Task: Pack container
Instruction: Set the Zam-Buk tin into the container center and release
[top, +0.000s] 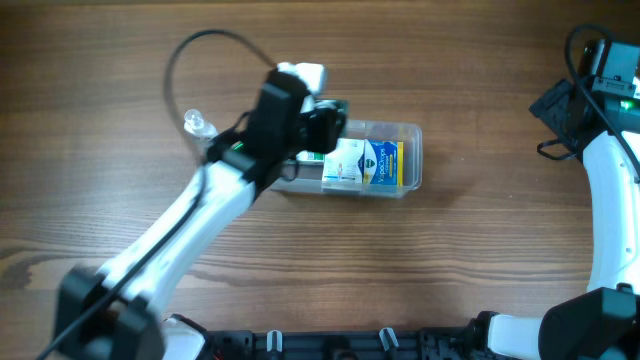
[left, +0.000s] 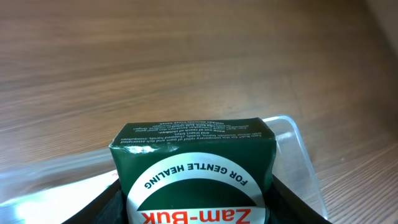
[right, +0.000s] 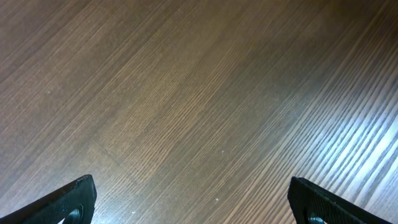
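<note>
Left-wrist view, nearest: the left gripper (left: 196, 210) is closed on a green box (left: 194, 163) printed "Zam-Buk", with one dark finger pressed against each side of it. Just beyond the box, at 2 o'clock, the clear rim of the container (left: 303, 163) curves round a corner. Whether the box floats above the container floor or touches it cannot be told. Past the rim lies bare wooden table (left: 186, 56).

Overhead view: the left arm (top: 190, 215) enters from 7 o'clock and reaches to the middle of the table, where the container (top: 408, 132) lies lengthwise from 9 to 3 o'clock. The gripper and its green box sit over the 9 o'clock end. A white-and-blue box (top: 365, 165) with a yellow edge already lies in the 3 o'clock half. A small clear object (top: 197, 123) stands on the table well apart from the container, at its 9 o'clock; what it is cannot be told.

Right-wrist view: the right gripper (right: 194, 202) hangs over bare table, fingers spread wide and holding nothing.

Progress, as judged: at least two boxes are packed and another is at the container but not yet released. Setting it down and letting go remain. No lid is visible.
</note>
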